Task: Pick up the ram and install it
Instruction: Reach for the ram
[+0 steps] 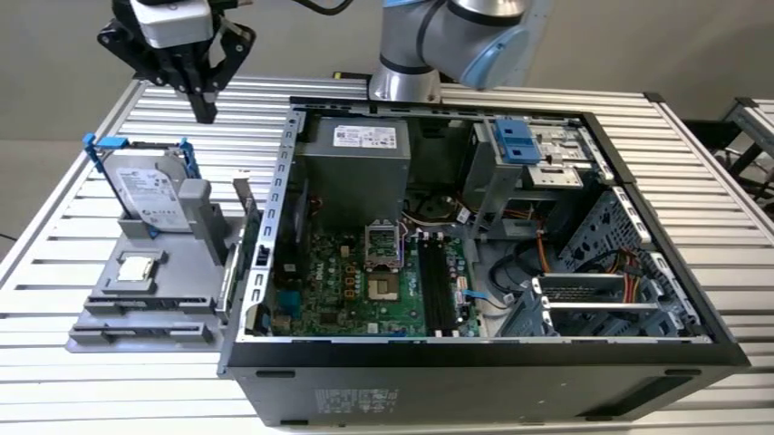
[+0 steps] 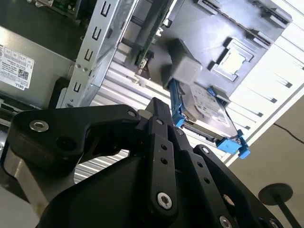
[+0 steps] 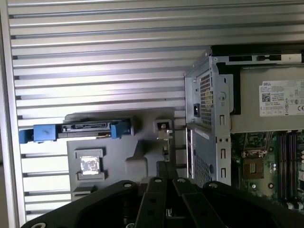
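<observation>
We see the open computer case (image 1: 484, 390) filling the exterior view's centre and right. At that view's left, a grey holder (image 1: 158, 317) carries a hard drive (image 1: 151, 190) and a processor chip (image 1: 137, 267). In the second wrist view, the ram (image 2: 151, 35) stands on edge in the holder, just beside the case wall. In the upper left of the exterior view our gripper (image 1: 203, 107) hangs empty, fingers pressed together.
</observation>
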Tool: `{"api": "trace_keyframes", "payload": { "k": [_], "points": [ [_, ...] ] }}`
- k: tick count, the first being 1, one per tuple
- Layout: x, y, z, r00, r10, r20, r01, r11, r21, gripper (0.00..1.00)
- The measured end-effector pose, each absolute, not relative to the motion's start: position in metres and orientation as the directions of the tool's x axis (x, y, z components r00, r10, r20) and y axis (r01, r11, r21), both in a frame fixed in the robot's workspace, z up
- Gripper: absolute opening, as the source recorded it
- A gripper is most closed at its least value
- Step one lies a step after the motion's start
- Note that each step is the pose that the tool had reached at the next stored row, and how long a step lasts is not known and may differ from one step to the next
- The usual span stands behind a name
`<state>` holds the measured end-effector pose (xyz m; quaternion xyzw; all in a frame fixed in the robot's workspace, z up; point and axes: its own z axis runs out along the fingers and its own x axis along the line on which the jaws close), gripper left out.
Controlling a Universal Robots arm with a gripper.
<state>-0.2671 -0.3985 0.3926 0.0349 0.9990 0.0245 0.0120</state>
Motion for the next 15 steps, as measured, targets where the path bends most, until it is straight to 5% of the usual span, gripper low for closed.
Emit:
{"api": "trace_keyframes", "payload": {
  "k": [15],
  "points": [
    [-0.313,-0.399,0.393,-0.997,0.070,-0.025,0.069,0.996,0.050,0.00]
  ]
}}
